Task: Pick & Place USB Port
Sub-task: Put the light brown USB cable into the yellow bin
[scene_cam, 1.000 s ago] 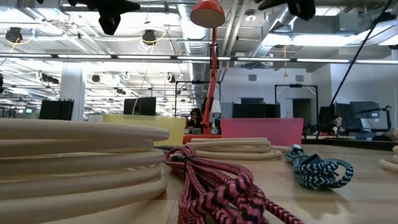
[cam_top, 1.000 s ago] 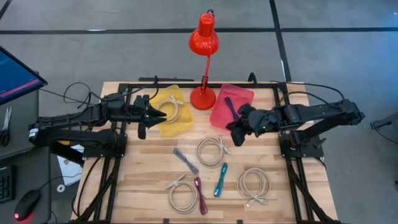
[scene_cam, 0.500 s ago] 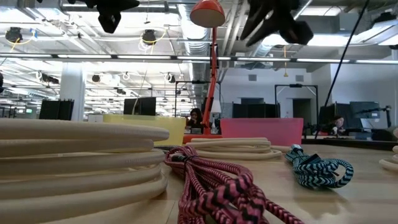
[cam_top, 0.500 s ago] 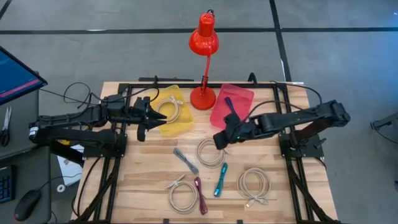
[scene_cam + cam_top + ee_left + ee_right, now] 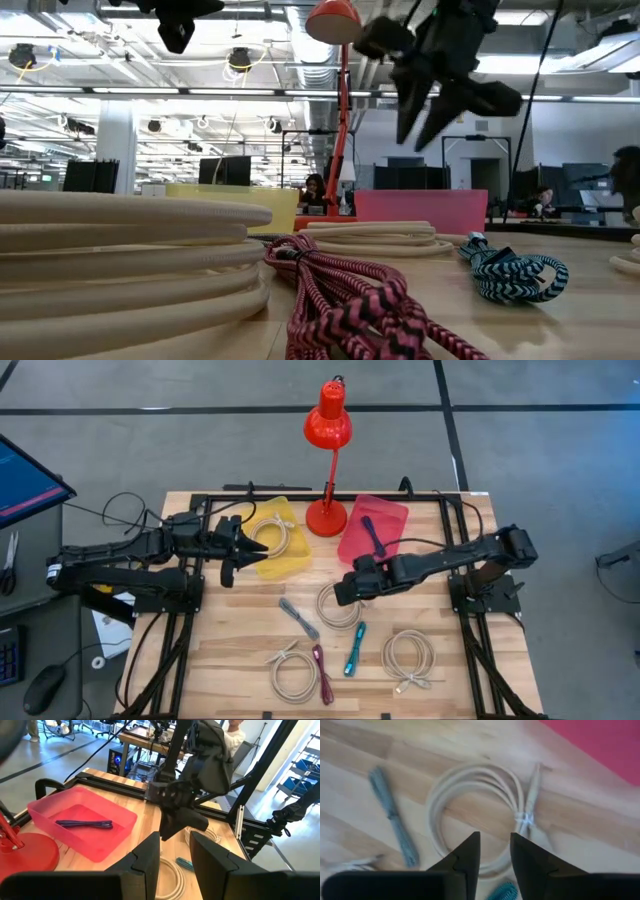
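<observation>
Several bundled cables lie on the wooden table: a cream coil point(image 5: 340, 605) in the middle, a grey cable point(image 5: 298, 617), a teal one point(image 5: 355, 650), a dark pink one point(image 5: 322, 672) and two more cream coils point(image 5: 290, 672) point(image 5: 408, 658). A pink bin point(image 5: 385, 515) holds a purple cable point(image 5: 371, 533). A yellow bin point(image 5: 283, 560) holds a cream cable point(image 5: 277, 537). My right gripper point(image 5: 343, 595) hangs open above the middle cream coil point(image 5: 480, 815), touching nothing. My left gripper point(image 5: 232, 548) waits open in the air at the yellow bin's left edge.
A red desk lamp point(image 5: 326, 515) stands on its base between the two bins at the far edge. The black frame rails point(image 5: 210, 500) run along the table's sides. Bare wood shows between the cables and the near edge.
My right gripper has swung from over the pink bin toward the table's left and near edge and has come down, so it now hangs above the middle cream coil. Nothing on the table has moved.
</observation>
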Robot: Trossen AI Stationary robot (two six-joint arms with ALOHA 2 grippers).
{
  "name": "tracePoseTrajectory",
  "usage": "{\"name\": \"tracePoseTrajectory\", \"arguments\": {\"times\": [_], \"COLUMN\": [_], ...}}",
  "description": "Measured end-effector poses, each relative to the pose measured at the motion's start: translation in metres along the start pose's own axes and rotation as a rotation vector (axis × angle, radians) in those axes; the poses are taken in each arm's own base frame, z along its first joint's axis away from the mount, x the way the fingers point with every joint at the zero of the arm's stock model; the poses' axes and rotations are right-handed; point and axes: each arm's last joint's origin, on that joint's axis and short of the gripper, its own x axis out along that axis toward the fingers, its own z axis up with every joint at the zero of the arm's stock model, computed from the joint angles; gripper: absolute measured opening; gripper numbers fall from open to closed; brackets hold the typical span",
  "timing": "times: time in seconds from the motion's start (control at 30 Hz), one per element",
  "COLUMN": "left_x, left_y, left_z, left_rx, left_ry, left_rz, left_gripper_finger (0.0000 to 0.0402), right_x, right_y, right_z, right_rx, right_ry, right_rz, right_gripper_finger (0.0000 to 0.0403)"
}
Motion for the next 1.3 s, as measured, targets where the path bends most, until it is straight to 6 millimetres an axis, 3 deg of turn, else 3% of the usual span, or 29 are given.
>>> {"name": "tracePoseTrajectory", "arguments": {"times": [0.37, 0.73, 1.07, 1.3], "left_x": [0.000, 0.000, 0.000, 0.000], "left_y": [0.000, 0.000, 0.000, 0.000], "left_z": [-0.001, -0.001, -0.001, -0.001], "left_rx": [0.001, 0.001, 0.001, 0.001], "left_ry": [0.006, 0.006, 0.007, 0.007], "left_rz": [0.002, 0.002, 0.002, 0.002], "left_gripper_finger": [0.0106, 0.0106, 0.0106, 0.0106], "right_x": [0.025, 0.065, 0.093, 0.091], "right_y": [-0.001, 0.000, -0.001, -0.002], "right_z": [-0.008, -0.018, -0.025, -0.024], "right_rx": [-0.019, -0.063, -0.103, -0.145], "right_ry": [0.070, 0.103, 0.099, 0.106], "right_rz": [-0.089, -0.173, -0.215, -0.220], "right_gripper_finger": [0.0168, 0.0176, 0.0139, 0.0029]}}
